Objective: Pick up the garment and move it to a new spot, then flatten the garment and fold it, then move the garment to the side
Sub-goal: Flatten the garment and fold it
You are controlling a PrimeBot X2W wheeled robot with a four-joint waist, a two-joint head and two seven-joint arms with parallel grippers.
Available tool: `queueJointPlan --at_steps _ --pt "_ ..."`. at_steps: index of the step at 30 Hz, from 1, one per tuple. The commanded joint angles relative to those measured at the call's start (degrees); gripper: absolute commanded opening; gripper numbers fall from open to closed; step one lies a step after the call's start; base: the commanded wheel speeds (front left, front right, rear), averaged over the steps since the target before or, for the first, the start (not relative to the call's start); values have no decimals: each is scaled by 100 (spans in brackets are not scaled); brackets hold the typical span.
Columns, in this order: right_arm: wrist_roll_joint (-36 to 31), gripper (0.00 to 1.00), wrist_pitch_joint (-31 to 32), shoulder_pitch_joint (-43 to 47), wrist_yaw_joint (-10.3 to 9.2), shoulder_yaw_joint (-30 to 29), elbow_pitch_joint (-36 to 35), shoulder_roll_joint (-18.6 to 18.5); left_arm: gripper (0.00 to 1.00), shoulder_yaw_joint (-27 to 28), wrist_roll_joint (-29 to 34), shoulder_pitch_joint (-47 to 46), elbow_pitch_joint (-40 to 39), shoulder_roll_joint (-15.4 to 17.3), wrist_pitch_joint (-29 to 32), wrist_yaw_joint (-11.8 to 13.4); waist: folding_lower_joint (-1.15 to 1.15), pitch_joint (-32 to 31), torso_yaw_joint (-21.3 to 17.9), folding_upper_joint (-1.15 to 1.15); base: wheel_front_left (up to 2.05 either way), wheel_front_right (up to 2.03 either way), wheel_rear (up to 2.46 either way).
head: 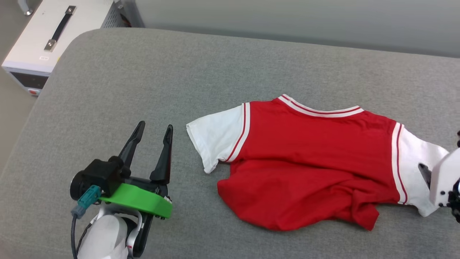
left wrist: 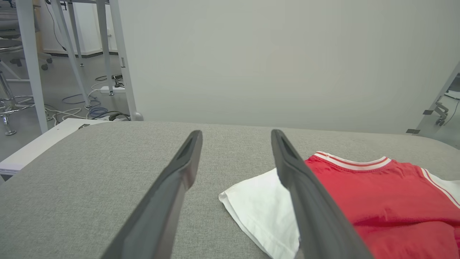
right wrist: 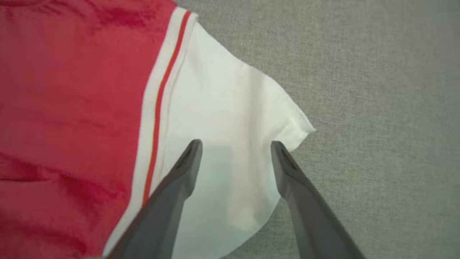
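The left jaws sit nearest, above the desk's (head: 143,79) near-left part. Their two dark fingers (head: 163,158) are spread wide with nothing between them and point toward the far edge. In the left wrist view these fingers (left wrist: 179,180) hover over bare grey fabric, and the garment's (head: 309,154) white sleeve (left wrist: 255,205) lies just beside the right-hand finger, partly hidden behind it. It is not between the two.

The garment lies on the right half of the desk, red body up. Its striped collar (head: 320,109) is toward the far edge and its hem (head: 287,212) is rumpled and bunched toward the near edge. One white sleeve (head: 215,138) reaches toward the desk's middle, close to the left jaws but apart from them. The other sleeve (right wrist: 222,118) spreads toward the right edge.

The right jaws stand wide over that sleeve, one finger (right wrist: 179,180) near the red-striped shoulder trim and the other at the sleeve's outer cuff corner. The white cloth lies flat between and beneath them, not pinched. In the head view one right finger (head: 425,174) shows against the sleeve at the right edge, beside the arm's pale housing (head: 444,180).

A white box (head: 50,36) with a black handle sits beyond the desk's far-left corner.
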Motion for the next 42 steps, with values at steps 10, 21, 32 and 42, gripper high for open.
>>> queueJointPlan --at_steps 10,21,32,42 --pt "146 100 -1615 271 -5 -95 -1334 435 100 151 -185 120 66 -48 -33 -17 0 -410 -462 0 0 0 0" --pt "226 100 -4007 1161 -5 82 -1980 1497 100 167 -324 370 182 -145 -33 -17 0 -473 -761 0 0 0 0" --pt "87 100 -4230 1119 -5 248 -2293 1482 100 -132 -812 -331 595 371 566 -17 0 19 -1047 0 0 0 0" --pt "13 100 -4053 952 -5 386 -2405 1618 100 -743 -1685 -2015 995 1605 4141 -6 0 617 -1325 0 0 0 0"
